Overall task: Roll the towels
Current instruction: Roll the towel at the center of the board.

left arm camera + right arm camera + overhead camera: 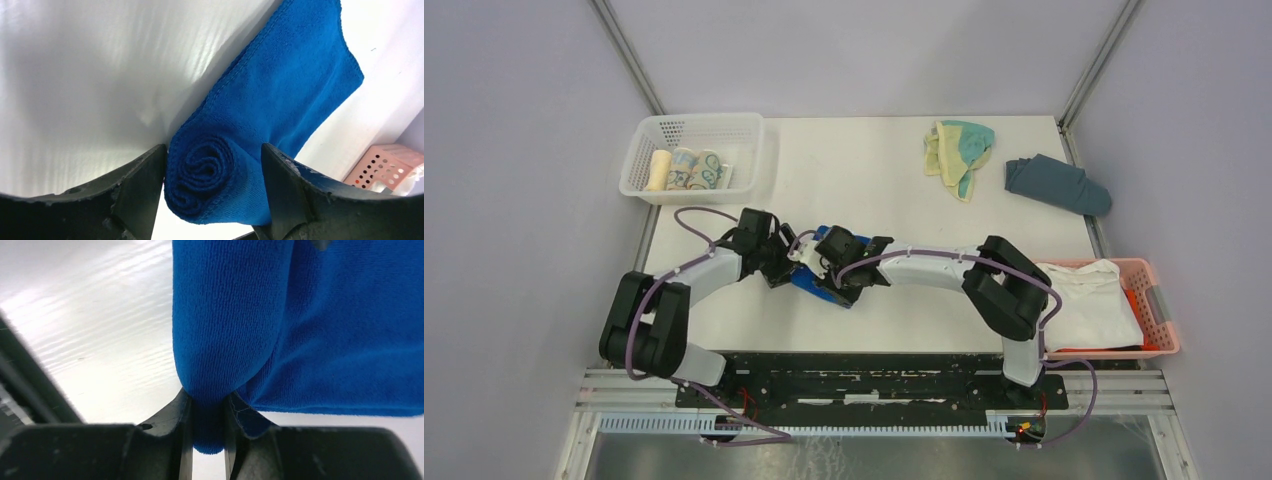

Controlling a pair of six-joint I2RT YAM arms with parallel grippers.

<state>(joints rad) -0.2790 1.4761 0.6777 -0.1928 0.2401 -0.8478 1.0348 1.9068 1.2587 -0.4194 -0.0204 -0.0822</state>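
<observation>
From above, your left gripper [786, 260] and right gripper [826, 268] meet over the blue towel [816, 285], which lies on the table [854, 190] near the front edge, about midway across. The arms cover most of it, so that view does not show how either gripper stands.

Your left wrist camera fills that in. One end of the blue towel is wound into a tight spiral, and the roll sits between the two fingers [140, 185], which stand open on either side and do not clamp it. The unrolled part stretches away flat on the table. This view also catches a corner of the pink basket [385, 165].

Your right wrist camera shows what neither other view does: the right gripper's jaws are nearly together, pinching a narrow fold of the blue towel between them, with the cloth bulging just above the pinch.

Counting from above, left to right:
- One white basket [649, 135] at the far left corner, holding what look like three rolled cloths [686, 168].
- Two arms.
- One blue towel.
- One yellow and teal towel [959, 150], crumpled at the far edge.
- One grey-blue cloth [1059, 183] just beside it.
- One pink basket at the right edge, holding one white cloth [1089, 300].
</observation>
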